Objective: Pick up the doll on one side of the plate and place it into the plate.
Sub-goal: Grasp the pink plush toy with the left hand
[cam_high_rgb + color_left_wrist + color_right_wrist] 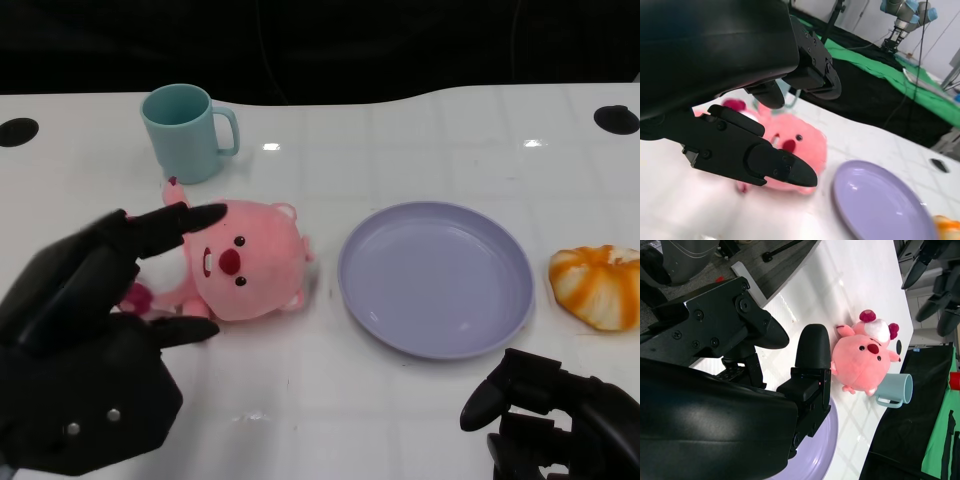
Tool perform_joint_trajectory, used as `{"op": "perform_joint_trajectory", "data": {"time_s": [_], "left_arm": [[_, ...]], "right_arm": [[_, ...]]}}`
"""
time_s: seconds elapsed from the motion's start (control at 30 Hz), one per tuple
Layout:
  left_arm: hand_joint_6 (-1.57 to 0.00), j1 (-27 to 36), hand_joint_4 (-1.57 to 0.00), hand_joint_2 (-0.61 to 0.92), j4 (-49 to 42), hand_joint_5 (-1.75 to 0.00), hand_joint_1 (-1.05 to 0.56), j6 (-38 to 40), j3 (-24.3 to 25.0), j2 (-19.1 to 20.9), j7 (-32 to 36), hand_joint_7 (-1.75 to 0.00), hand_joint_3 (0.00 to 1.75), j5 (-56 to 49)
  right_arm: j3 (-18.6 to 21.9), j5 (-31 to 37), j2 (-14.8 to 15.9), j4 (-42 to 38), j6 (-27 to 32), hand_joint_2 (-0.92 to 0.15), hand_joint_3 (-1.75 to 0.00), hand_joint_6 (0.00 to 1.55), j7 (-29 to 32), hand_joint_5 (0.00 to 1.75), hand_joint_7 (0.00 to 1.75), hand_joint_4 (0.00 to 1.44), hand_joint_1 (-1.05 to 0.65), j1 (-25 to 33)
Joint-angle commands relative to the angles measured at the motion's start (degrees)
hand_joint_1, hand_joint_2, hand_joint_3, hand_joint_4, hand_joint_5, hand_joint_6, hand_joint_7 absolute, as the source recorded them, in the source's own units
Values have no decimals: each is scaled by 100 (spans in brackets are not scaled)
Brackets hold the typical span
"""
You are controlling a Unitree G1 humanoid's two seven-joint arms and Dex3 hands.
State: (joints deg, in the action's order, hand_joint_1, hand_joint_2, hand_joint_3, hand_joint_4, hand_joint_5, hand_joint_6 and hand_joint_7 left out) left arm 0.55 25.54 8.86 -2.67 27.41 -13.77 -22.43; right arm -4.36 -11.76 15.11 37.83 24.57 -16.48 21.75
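The lavender plate (435, 277) lies empty on the white table (400, 130); the pink plush doll (240, 262) lies just left of it, likely soft, light and squashy, best clasped round its head; the left hand (95, 330) hovers spread, empty; the right hand (555, 415) curls idle.

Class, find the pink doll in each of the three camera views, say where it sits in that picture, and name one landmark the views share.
Head view: the pink doll lies left of centre, between the left hand and the purple plate.
Left wrist view: the doll is at centre, partly behind the black fingers.
Right wrist view: the doll is right of centre, beside the teal cup.
Shared landmark: the purple plate.
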Motion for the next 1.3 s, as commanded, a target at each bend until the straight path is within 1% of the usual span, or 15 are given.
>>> {"op": "perform_joint_trajectory", "data": {"time_s": [0.03, 0.17, 0.3, 0.5, 0.67, 0.97, 1.13, 1.3], "left_arm": [[-31, -229, -2, 91, -32, -66, -58, 190, -77, 273, -100, -3, 1, -592], [-29, -436, 0, 91, -130, -59, -58, 365, -204, 400, -232, -1, 0, -1103], [-24, -730, 0, 91, -403, -47, -59, 496, -454, 558, -457, -1, 0, -1709], [-21, -1162, 0, 91, -944, -40, -62, 555, -782, 579, -696, 0, 0, -2232], [-21, -1550, 0, 90, -1497, -38, -64, 594, -996, 489, -836, 0, 0, -2372], [-21, -2295, 0, 90, -2629, -37, -65, 583, -1473, 290, -873, 0, 0, -2511], [-23, -2583, -2, 89, -3214, -35, -65, 574, -1738, 169, -790, -1, 0, -2605], [-24, -2749, -4, 88, -3605, -33, -64, 548, -1904, 49, -728, -1, 0, -2615]], "right_arm": [[45, -8, 32, 61, -10, -65, -108, 50, 14, 175, 142, 67, -9, 38], [42, -14, 36, 79, 8, -65, -108, 50, 16, 175, 143, 66, -8, 45], [37, -12, 33, 120, 63, -65, -108, 50, 43, 175, 142, 66, -7, 50], [30, -13, 32, 124, 53, -65, -108, 50, 39, 175, 143, 65, -6, 62], [16, 2, 35, 148, 58, -65, -108, 49, 48, 175, 143, 65, -8, 83], [-7, 10, 19, 204, 51, -65, -108, 49, 75, 175, 143, 65, -8, 132], [-8, 2, 25, 219, 42, -65, -107, 49, 72, 175, 143, 65, -8, 154], [-1, -9, 28, 234, 34, -66, -107, 49, 63, 175, 143, 65, -7, 166]]}}
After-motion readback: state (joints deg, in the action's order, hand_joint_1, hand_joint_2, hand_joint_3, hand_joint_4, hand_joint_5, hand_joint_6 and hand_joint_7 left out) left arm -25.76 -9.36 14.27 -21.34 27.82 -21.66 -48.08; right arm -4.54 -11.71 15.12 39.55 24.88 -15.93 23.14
